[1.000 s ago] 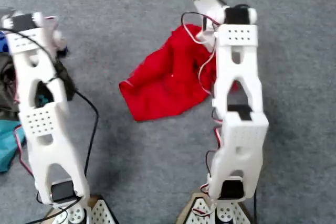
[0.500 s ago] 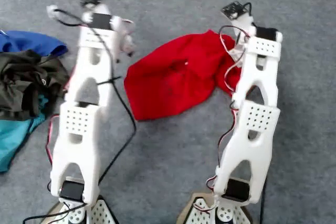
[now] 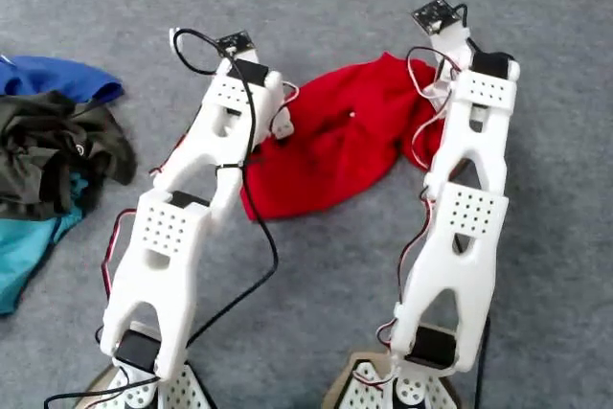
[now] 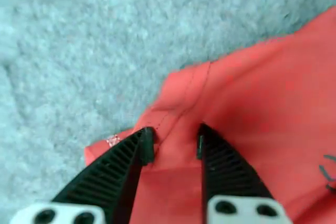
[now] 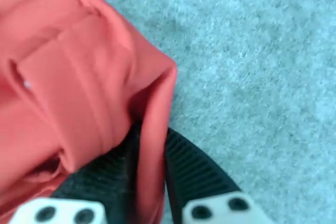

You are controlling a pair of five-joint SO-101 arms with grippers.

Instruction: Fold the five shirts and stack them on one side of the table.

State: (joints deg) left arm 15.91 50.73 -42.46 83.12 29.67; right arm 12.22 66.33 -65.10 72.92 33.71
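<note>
A red shirt point(image 3: 330, 146) lies crumpled on the grey table point(image 3: 316, 304), between my two arms. In the left wrist view my left gripper point(image 4: 173, 140) is open, and its black fingers point(image 4: 137, 153) straddle a stitched hem at the red shirt's point(image 4: 252, 108) far-left corner. My right gripper point(image 5: 149, 142) is shut on a folded edge of the red shirt point(image 5: 68, 82) at the garment's right side. In the high view the left arm point(image 3: 230, 112) leans across to the shirt's left edge and the right arm point(image 3: 474, 122) covers its right edge.
A heap of other shirts sits at the table's left edge: a blue one point(image 3: 57, 76), a dark olive one point(image 3: 57, 146) and a teal one point(image 3: 29, 246). Bare grey cloth stretches along the far side and to the right of the right arm.
My left arm has swung from the heap at the left over to the red shirt's left edge. The right arm has pulled the shirt's right side rightward and nearer, spreading it.
</note>
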